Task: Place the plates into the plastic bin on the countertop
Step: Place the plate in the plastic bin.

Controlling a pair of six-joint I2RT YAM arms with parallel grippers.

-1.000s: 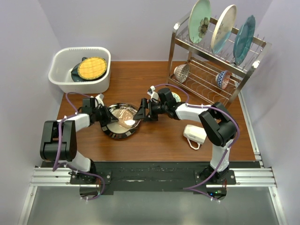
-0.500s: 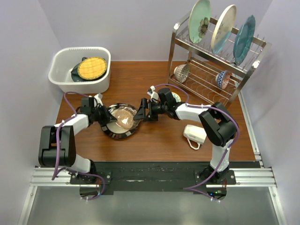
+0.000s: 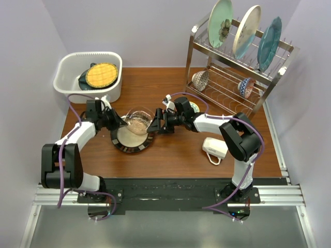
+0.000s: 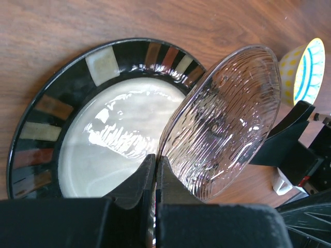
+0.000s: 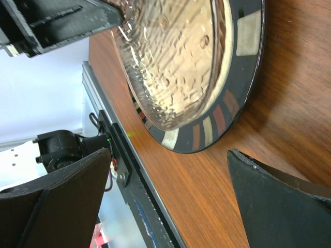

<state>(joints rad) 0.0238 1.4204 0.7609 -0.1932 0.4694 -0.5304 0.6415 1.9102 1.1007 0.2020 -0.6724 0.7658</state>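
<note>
Left pincer (image 3: pixel 122 122) is clenched on the near rim of a clear ribbed glass plate (image 3: pixel 137 123); the left wrist view shows both fingertips (image 4: pixel 156 164) pressed together over that rim. The glass plate (image 4: pixel 222 119) is tilted steeply, its gripped edge raised and its far edge low above a black-rimmed plate (image 3: pixel 129 143) with a cream centre, which lies flat on the wood surface (image 3: pixel 170 155) near the middle. Right pincer (image 3: pixel 153 125) is released, fingers spread wide and grasping nothing, positioned just beside the right-hand edge of the glass plate; the right wrist view shows bare wood between its fingers. The plastic bin (image 3: pixel 88 53) stands at the far left corner of the surface, well apart from both plates, and contains a yellow woven plate (image 3: pixel 101 75) resting over a dark teal plate (image 3: pixel 83 81). A wire rack (image 3: pixel 192 51) at far right holds three upright plates on its top tier.
</note>
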